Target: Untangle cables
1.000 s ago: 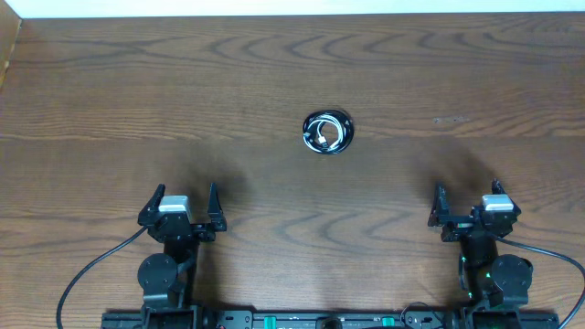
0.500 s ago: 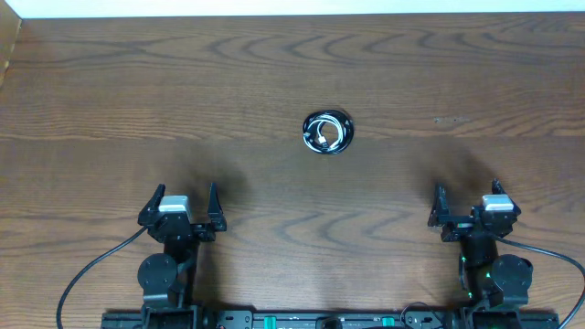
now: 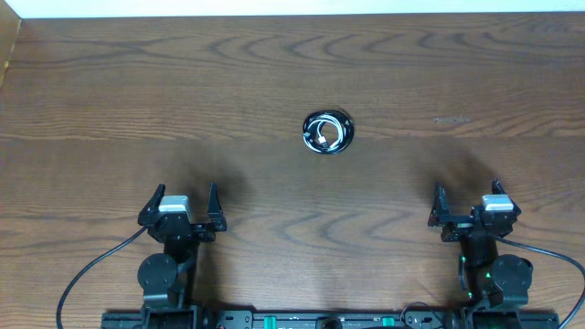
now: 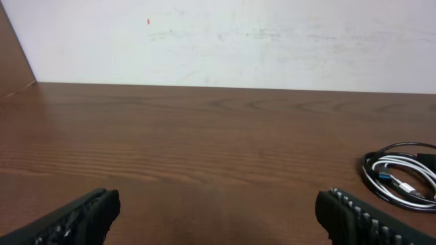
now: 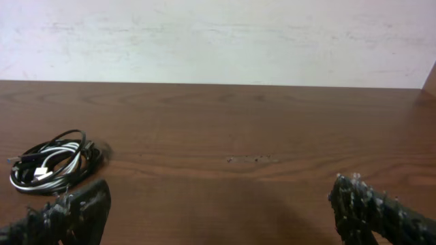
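Observation:
The cables (image 3: 327, 132) lie bunched in one small coil of black and white cord at the middle of the table. The coil shows at the right edge of the left wrist view (image 4: 402, 179) and at the left of the right wrist view (image 5: 54, 161). My left gripper (image 3: 184, 205) is open and empty near the front left, well short of the coil. My right gripper (image 3: 467, 200) is open and empty near the front right, also far from the coil. Its fingers (image 5: 371, 204) stand wide apart.
The wooden table (image 3: 137, 82) runs to a white wall at the back (image 4: 225, 41). A raised wooden edge (image 3: 11, 46) stands at the far left. Thick black arm cables (image 3: 87, 274) trail by the arm bases at the front.

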